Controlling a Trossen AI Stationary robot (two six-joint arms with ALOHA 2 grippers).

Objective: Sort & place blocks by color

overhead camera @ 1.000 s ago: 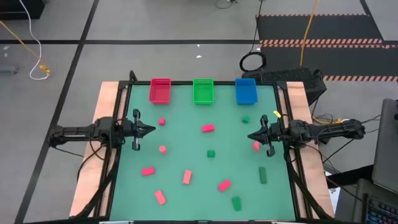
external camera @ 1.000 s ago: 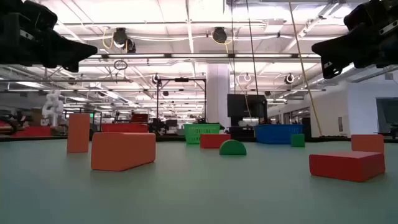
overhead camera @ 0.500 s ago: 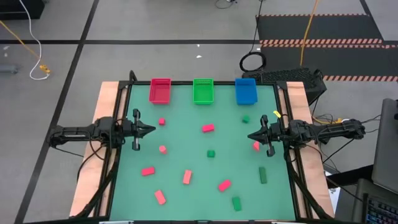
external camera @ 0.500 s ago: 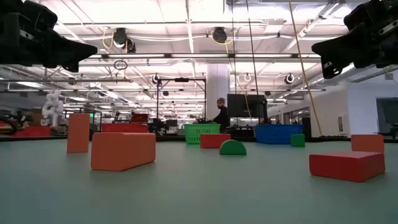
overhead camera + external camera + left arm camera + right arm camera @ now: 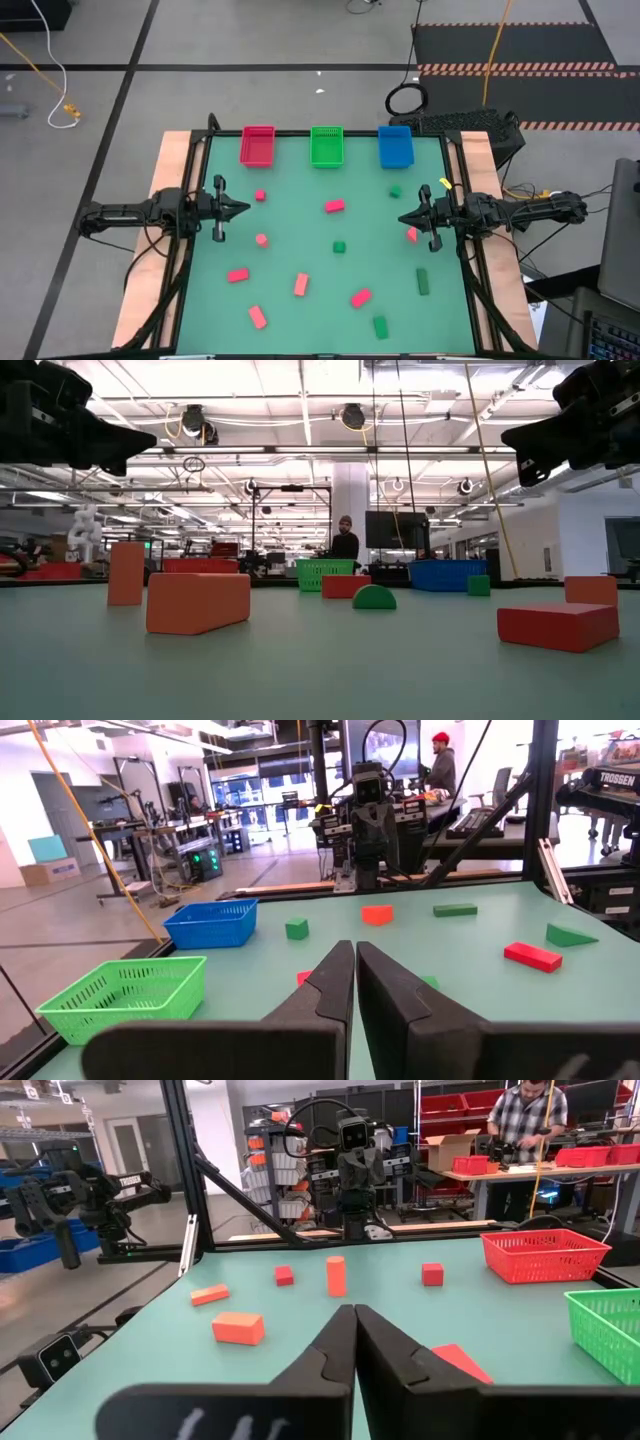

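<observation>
Right now the blocks [image 5: 334, 206] lie scattered mid-table, none binned; nearest is a pink one [image 5: 412, 234] just at 7 o'clock of the right gripper [image 5: 405, 218], fingers pressed together, empty, as with the left gripper [image 5: 243, 208].

Both arms are dark, almost black, built of slim jointed segments with loose black cables looping beside them. The left gripper [image 5: 353, 982] and right gripper [image 5: 352, 1342] each end in two matte black, wedge-shaped fingers tapering to narrow tips.
</observation>
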